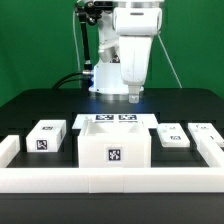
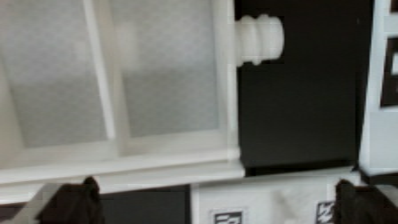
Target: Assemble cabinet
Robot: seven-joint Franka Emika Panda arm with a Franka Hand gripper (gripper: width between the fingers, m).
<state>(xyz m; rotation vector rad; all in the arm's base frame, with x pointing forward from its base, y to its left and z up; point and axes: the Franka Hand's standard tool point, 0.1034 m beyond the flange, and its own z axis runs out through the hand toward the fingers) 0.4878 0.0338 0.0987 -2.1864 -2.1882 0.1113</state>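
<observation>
The cabinet is a white open-topped box with a tag on its front, standing at the front middle of the table. In the wrist view it shows from above, with an inner divider and a ribbed knob on one side. My gripper hangs behind the cabinet, above the marker board. In the wrist view my gripper is open, its dark fingertips are wide apart, and nothing is between them. Part of the marker board lies under it.
A tagged white block lies at the exterior view's left. Two smaller tagged blocks lie at the right. A long low white rail runs along the front and both sides. The arm's base and cables stand behind.
</observation>
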